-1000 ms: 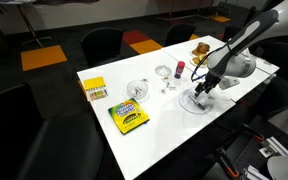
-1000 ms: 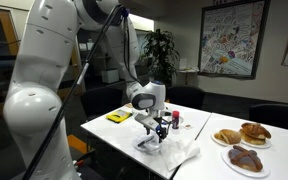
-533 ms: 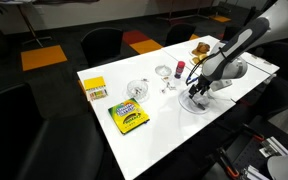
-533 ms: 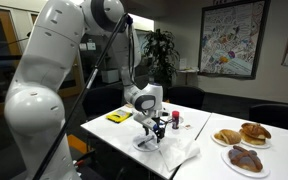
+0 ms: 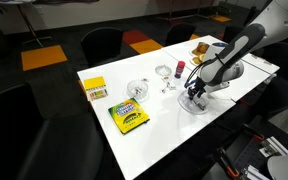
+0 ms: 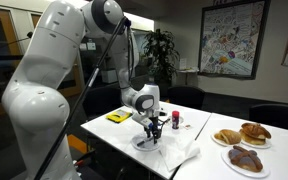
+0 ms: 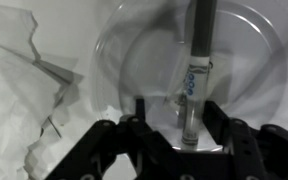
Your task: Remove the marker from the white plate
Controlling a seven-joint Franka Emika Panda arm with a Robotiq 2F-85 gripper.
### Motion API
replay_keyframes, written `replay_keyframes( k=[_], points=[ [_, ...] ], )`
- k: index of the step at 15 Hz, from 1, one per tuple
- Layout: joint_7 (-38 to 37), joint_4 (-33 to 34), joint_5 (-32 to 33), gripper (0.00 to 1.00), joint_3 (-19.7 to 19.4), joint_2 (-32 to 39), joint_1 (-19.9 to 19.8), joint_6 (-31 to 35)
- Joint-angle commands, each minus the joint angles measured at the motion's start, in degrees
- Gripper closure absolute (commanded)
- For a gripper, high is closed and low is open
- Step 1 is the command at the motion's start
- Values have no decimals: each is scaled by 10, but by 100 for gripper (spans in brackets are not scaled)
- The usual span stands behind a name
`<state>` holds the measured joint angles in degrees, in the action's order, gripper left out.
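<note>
Step in hand, as I read it: pre-grasp, not yet gripping. I'm hovering the pincer (image 7: 177, 110) low over the white plate (image 7: 249, 60) with the jaws spread and nothing held.

The marker (image 7: 196, 70) is lying flat on the plate, roughly across its middle. Its near end is sitting between my fingers (image 7: 134, 125). There's a clear gap on one side. The other side looks close, and I can't tell whether it's touching.

In an exterior view the pincer (image 5: 194, 92) is sitting directly over the plate (image 5: 196, 104), near the edge of the surface (image 5: 154, 140).

Next move, my call:
- Go down the last bit so the pads bracket the barrel.
- Close across its thin axis.
- Lift straight up, then carry it past the plate's rim onto bare surface.

I'm planning to steer away from the crumpled white paper (image 7: 34, 90) beside the plate. I'm also expecting the round barrel to roll if only one pad lands, so the close needs to be centred.
</note>
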<state>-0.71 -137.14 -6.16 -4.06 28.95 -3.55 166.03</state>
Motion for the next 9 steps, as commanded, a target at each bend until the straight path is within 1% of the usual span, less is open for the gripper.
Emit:
replay_keyframes(
  k=[1,2,5,6,8,9],
  points=[
    [-28,8,16,70,-16,8,15,-9],
    [-31,8,17,76,-17,7,15,-9],
    [-33,5,15,97,-18,3,12,-5],
    [-34,3,14,100,-18,1,13,-4],
    [-39,-4,15,96,-21,-6,15,0],
    [-43,-11,15,96,-24,-14,17,3]
  ],
)
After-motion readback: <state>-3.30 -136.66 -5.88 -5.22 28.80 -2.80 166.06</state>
